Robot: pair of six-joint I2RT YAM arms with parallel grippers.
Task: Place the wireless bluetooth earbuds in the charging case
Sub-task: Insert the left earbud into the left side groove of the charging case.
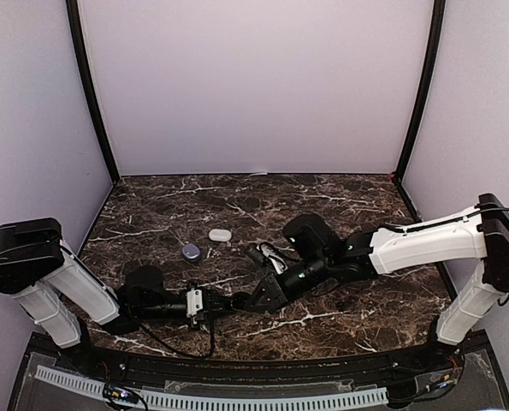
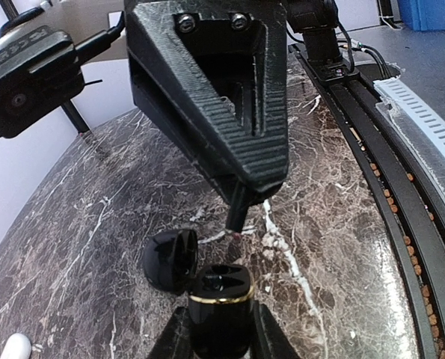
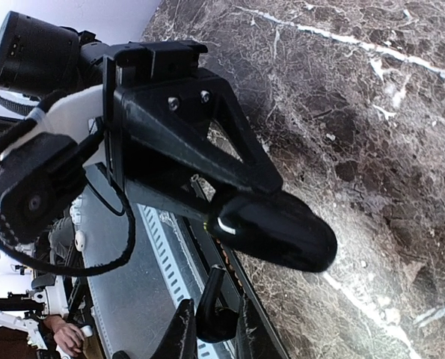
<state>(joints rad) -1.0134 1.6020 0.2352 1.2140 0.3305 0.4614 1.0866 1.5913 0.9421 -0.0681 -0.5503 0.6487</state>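
Observation:
My left gripper (image 2: 221, 320) is shut on a black charging case (image 2: 221, 299) with a gold rim, held upright just above the marble. Its lid (image 2: 170, 259) hangs open to the left and both sockets face up. My right gripper (image 3: 213, 318) is shut on a dark earbud (image 3: 216, 307) whose stem sticks out past the fingertips. In the left wrist view that earbud (image 2: 237, 215) hangs a short way above and behind the case mouth, apart from it. From above, the left gripper (image 1: 228, 302) and the right gripper (image 1: 261, 300) meet near the table's front centre.
A white case (image 1: 220, 235) and a blue-grey case (image 1: 191, 252) lie shut on the marble behind the grippers. A black-and-white camera is mounted on the right arm. A slotted white cable duct (image 1: 237, 401) runs along the near edge.

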